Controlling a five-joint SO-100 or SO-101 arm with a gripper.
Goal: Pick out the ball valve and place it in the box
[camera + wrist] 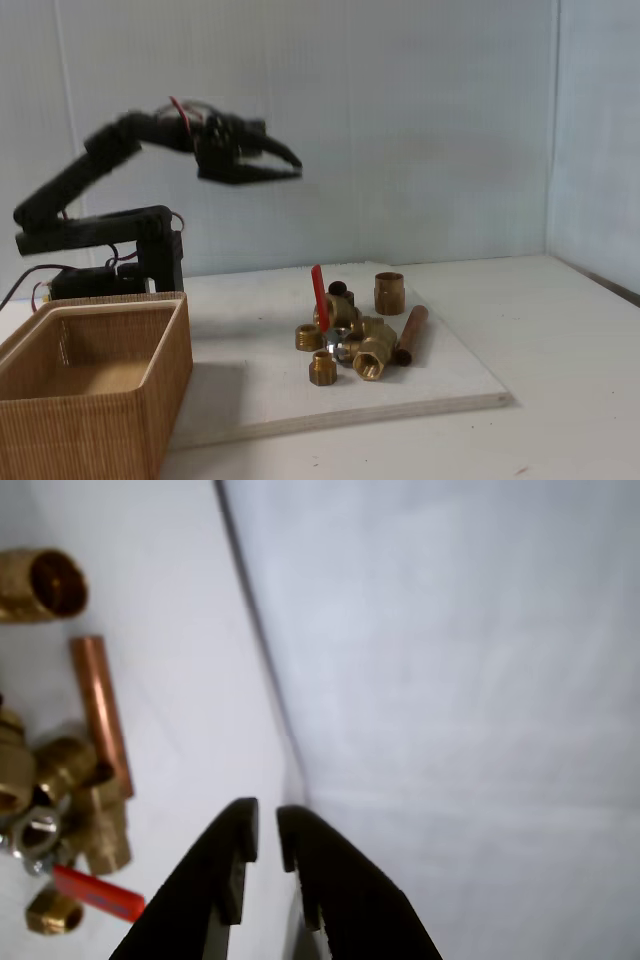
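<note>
So the brass ball valve with the flat red lever handle (pixel 322 300) sits in the middle of the fittings pile on the flat white board (pixel 450 385), handle sticking up and tilted in the fixed view. Brown copper tube (pixel 411 333) lies just right of it, a short brass coupling (pixel 389 292) behind. The tan wicker box (pixel 95 395) is off to the near left. The black gripper (pixel 290 168) hangs high above, jaws nearly closed, holding nothing.
</note>
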